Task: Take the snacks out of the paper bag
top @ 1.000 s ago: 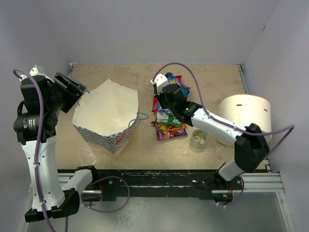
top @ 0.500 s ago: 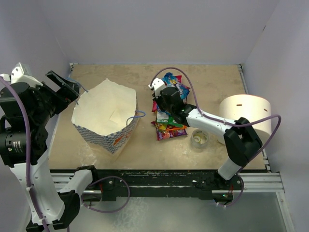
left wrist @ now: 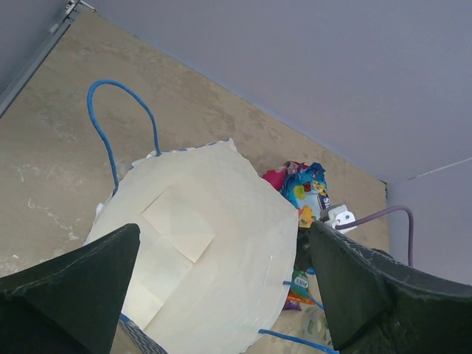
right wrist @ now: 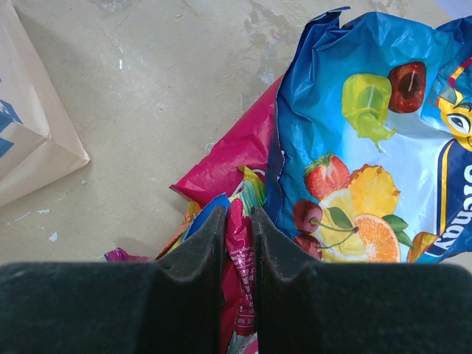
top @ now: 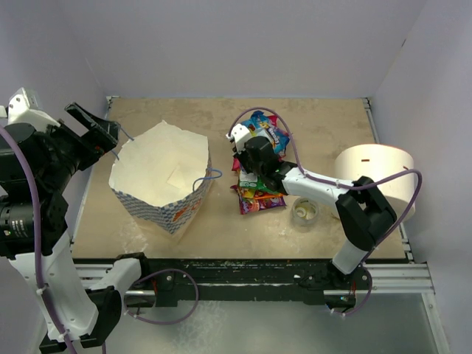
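Observation:
The paper bag (top: 158, 173) stands open at the left-centre, its white inside (left wrist: 199, 273) showing no packets. The snacks (top: 258, 188) lie in a pile on the table to its right, with a blue fruit packet (top: 267, 133) on top at the far end; that packet also shows in the right wrist view (right wrist: 376, 147). My right gripper (top: 247, 168) is down on the pile and shut (right wrist: 237, 214) on a crumpled red-pink packet (right wrist: 238, 251). My left gripper (top: 99, 129) is open and empty (left wrist: 225, 228), raised above the bag's left rim.
A big white cylinder roll (top: 372, 181) stands at the right. A small clear tape roll (top: 304, 212) lies just right of the pile's near end. A blue cord handle (left wrist: 110, 110) loops off the bag's right rim. Walls close in on three sides.
My left gripper has drawn back up and to the left, away from the bag's rim. My right gripper has moved lower over the snack pile.

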{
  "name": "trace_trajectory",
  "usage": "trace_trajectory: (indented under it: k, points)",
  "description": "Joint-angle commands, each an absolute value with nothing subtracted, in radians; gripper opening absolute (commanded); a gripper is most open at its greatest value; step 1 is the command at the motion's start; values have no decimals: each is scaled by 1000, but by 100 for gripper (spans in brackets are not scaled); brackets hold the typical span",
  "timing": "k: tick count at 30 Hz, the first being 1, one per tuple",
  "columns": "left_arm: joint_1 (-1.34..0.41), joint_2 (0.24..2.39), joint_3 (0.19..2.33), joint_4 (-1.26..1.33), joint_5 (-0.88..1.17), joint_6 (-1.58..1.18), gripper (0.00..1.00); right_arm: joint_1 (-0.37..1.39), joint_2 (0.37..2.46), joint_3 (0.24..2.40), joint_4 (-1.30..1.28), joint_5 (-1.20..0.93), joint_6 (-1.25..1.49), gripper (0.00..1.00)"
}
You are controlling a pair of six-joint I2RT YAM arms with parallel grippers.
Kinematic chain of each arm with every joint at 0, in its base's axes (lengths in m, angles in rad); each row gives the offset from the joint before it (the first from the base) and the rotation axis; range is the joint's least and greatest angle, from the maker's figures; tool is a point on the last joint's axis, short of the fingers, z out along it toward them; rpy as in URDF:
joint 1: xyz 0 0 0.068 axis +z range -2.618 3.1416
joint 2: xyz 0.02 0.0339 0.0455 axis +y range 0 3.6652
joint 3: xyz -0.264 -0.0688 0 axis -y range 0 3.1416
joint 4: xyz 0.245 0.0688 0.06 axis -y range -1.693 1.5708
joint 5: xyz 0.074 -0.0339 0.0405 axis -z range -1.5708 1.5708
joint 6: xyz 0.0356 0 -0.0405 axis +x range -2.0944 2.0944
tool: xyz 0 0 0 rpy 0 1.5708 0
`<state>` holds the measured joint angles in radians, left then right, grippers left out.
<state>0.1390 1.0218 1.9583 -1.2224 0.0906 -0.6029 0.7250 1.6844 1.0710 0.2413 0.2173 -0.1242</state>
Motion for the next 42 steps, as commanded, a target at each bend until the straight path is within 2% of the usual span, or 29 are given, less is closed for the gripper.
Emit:
trace_trajectory:
  k: [1,5,13,17,20,21,22,23,30,35,42]
  points:
    - [144,1028,2003,-1208,114,-568,99,717,1670,1100,248,244,-134,21]
    - [144,1036,2020,-1209,125,-559,99,716,1648,1111,216,243,-124,41]
    - [144,1037,2029,-1206,142,-561,99,716,1582,1170,94,228,-110,62]
    - [144,1037,2042,-1207,152,-559,99,716,1503,1206,17,205,-67,67]
    - [144,1035,2044,-1198,177,-536,99,718,1432,1218,-17,166,-20,76]
    - [144,1035,2046,-1192,189,-520,99,717,1403,1218,-21,163,4,83]
    - [144,1035,2048,-1188,200,-501,99,716,1373,1219,-25,172,36,96]
    - [144,1036,2051,-1183,217,-478,99,717,1341,1225,-33,197,96,100]
    - [144,1020,2064,-1129,330,-254,99,716,1201,1419,-352,341,233,100]
    - [142,1005,2070,-1076,412,-115,99,717,1035,1448,-475,494,307,100]
    - [-104,1025,2065,-1073,407,-64,99,716,804,1471,-679,635,458,99]
